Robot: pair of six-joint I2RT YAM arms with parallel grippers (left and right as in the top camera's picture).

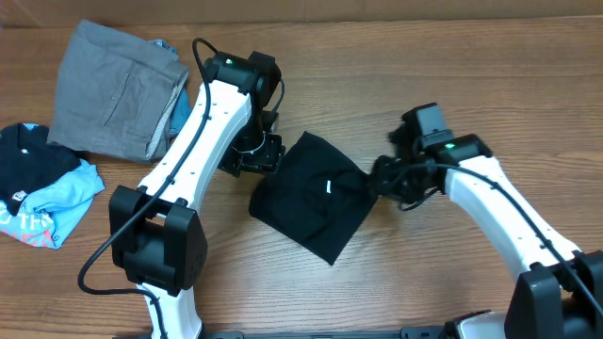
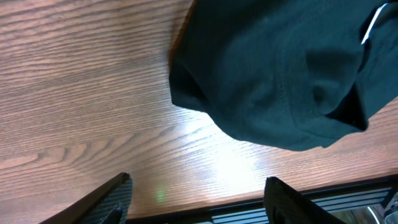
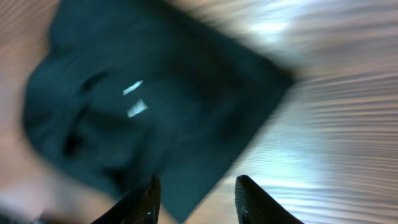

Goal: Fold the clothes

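The black T-shirt (image 1: 311, 198) lies folded into a compact diamond-shaped bundle in the middle of the table, its small white neck tag (image 1: 328, 186) showing on top. My left gripper (image 1: 252, 158) hovers at the bundle's left corner, open and empty; in its wrist view the shirt (image 2: 280, 74) fills the upper right, apart from the jaws (image 2: 196, 199). My right gripper (image 1: 382, 179) is at the bundle's right corner, open; its blurred wrist view shows the shirt (image 3: 155, 106) ahead of the spread jaws (image 3: 196, 199).
Grey folded trousers (image 1: 118, 89) lie at the back left. A black and light-blue printed garment (image 1: 42, 188) lies at the left edge. The table's front edge shows in the left wrist view (image 2: 249, 208).
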